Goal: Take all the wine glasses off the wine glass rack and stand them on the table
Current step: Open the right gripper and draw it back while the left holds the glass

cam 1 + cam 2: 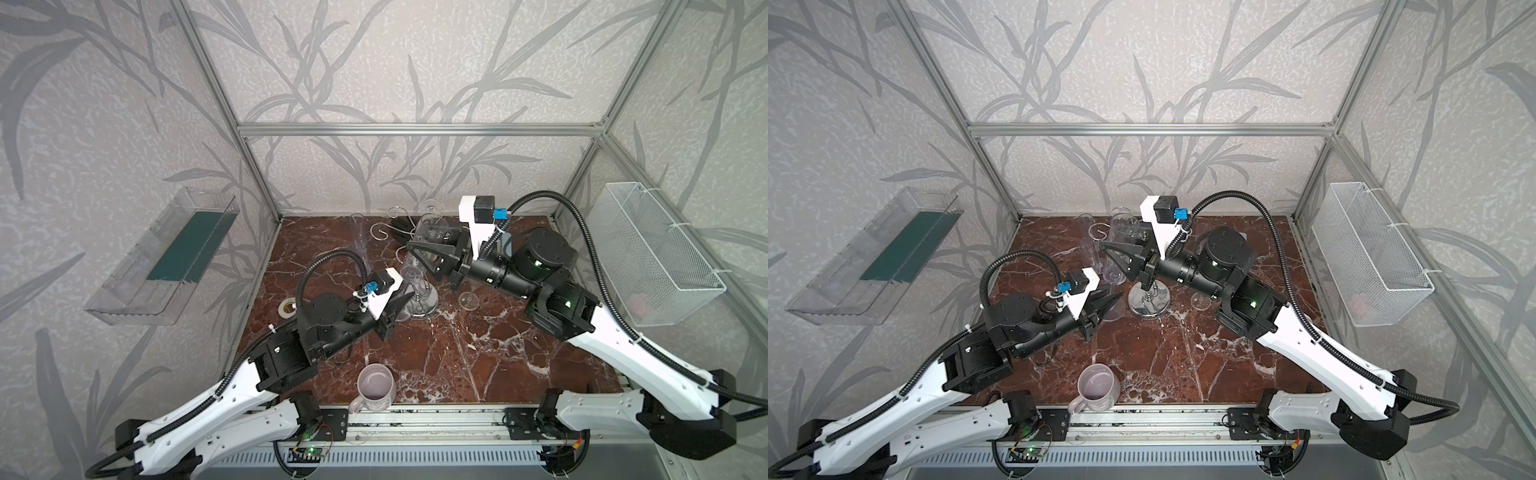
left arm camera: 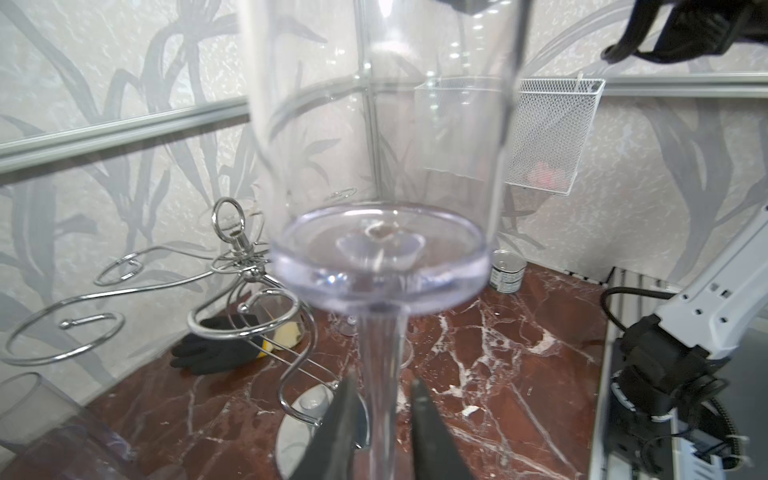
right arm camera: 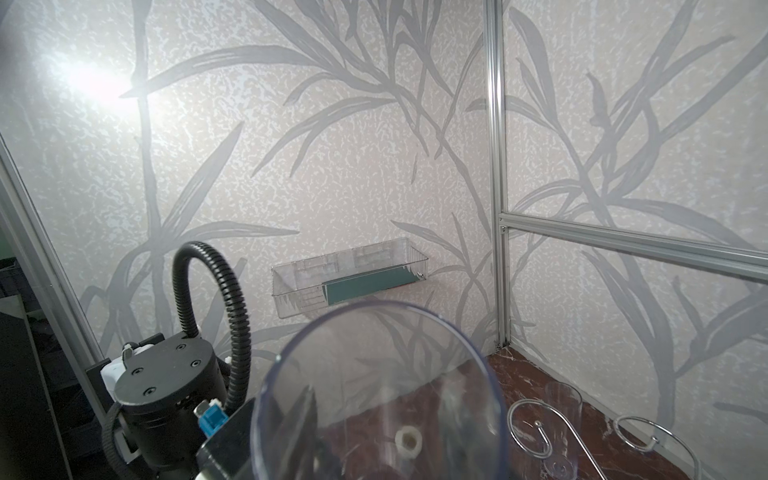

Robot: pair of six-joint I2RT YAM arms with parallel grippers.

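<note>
The wine glass (image 2: 378, 257) is held upright in the air, with none of the wine glass rack's curled wire arms around its stem. Its foot is well clear of the marble table (image 1: 457, 365). The left gripper (image 2: 384, 378) is low at the stem. Its two dark fingers (image 2: 345, 415) are spread, one on each side of the stem, with a thin gap showing on both sides, so it is pinching nothing. The right gripper (image 1: 1112, 259) reaches in from the right at the height of the bowl, and in its wrist view the clear rim fills the foreground. Its jaws press on the bowl. A lilac mug (image 1: 376, 388) sits near the front edge, well apart from the rack, and a tall clear tube (image 1: 359, 245) stands behind the left gripper
</note>
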